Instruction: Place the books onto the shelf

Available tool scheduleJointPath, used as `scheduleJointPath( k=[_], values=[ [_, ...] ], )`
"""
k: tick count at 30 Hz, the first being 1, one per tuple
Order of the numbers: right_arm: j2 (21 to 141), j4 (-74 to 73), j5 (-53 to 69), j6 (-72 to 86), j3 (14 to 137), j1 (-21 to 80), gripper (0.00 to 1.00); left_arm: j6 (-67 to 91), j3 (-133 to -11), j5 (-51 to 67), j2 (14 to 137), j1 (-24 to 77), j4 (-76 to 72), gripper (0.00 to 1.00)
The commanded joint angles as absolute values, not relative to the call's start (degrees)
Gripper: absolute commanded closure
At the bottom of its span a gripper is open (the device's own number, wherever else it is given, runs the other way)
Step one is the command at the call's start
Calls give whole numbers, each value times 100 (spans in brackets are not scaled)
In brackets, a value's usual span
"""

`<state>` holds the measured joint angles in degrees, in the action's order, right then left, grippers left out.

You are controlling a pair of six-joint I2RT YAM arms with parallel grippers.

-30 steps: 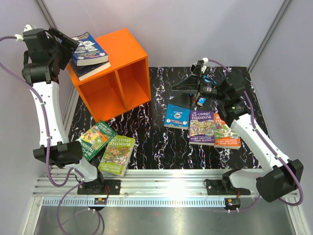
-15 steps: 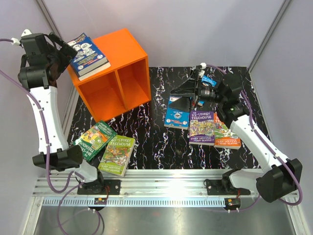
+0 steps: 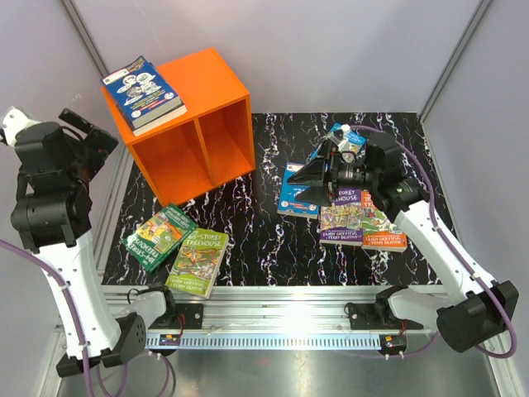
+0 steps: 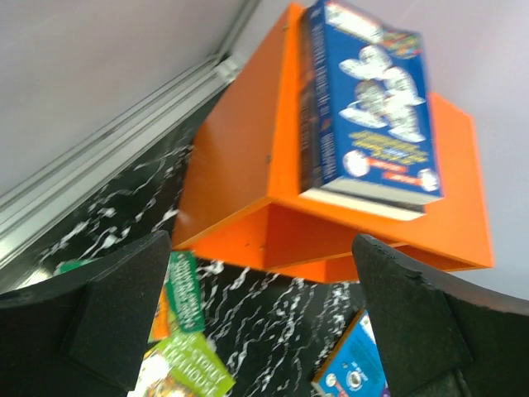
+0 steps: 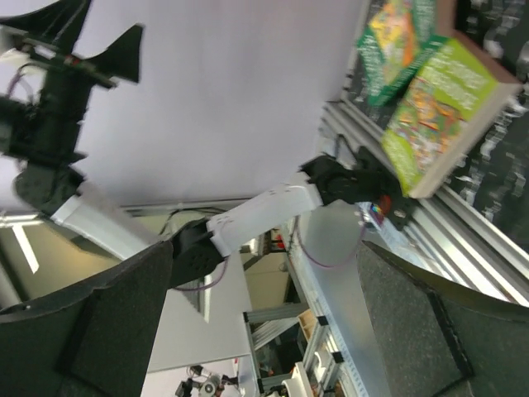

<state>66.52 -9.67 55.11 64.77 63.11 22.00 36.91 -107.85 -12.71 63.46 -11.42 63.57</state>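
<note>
- Step in hand, as I judge it: fetching the next book. The right pincer [image 3: 307, 182] hovers with its jaws spread and nothing between them, well above a thin blue paperback [image 3: 293, 203] lying flat to the right of the bright orange two-compartment box shelf [image 3: 211, 78].
- The left pincer [image 3: 89, 131] is released and holds nothing. It hangs to the left of the shelf, clear of it. The left wrist view looks between the spread fingers at the shelf's top.
- Where the books are: a blue cartoon-covered stack [image 3: 140, 89] lies on the shelf's flat top at its left corner. Both compartments look bare from above.
- Next move, in my view: the right pincer has to come down over the blue paperback's edge and close on it. A thin book lying flat on the black marbled tabletop [image 3: 264, 240] gives little to grip, so one finger probably has to get under an edge, or the book has to be tipped first.
- Count of books:
  - on the shelf's top, what looks like two stacked;
  - in front of the shelf, two green paperbacks, one [image 3: 161, 236] overlapped by the other [image 3: 198, 260];
  - to the shelf's right, four: two blue ones, a purple-covered one [image 3: 340, 222] and an orange-covered one [image 3: 384, 231].
  - That makes eight in sight. The right arm may hide more.
- One shelf, two pincers.
</note>
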Motion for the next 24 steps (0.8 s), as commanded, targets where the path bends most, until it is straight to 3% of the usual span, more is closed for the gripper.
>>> scheduleJointPath(
  k=[1, 5, 9, 11, 16, 24],
  values=[
    [6836, -3118, 4870, 4836, 6715, 2188, 0, 3814, -10372, -1767, 6197, -1107, 6740, 1],
    [7364, -3226, 4843, 4614, 6198, 2372, 0, 4025, -9268, -1512, 5705, -1028, 7013, 1],
    [8207, -3156, 4273, 4438, 6345, 3425, 0, 4297, -7992, -1240, 4985, -696, 7031, 1],
    [8822, -2770, 4219, 4665, 6372, 3962, 0, 4482, -7395, -1204, 4571, -537, 7049, 1],
    [10017, -881, 4675, 5448, 6179, 4227, 0, 4588, -6059, -572, 4201, -203, 7023, 1],
    [11607, 1061, 4896, 5853, 7741, 4236, 0, 5114, -5081, -993, 3938, -61, 6390, 1]
  ],
)
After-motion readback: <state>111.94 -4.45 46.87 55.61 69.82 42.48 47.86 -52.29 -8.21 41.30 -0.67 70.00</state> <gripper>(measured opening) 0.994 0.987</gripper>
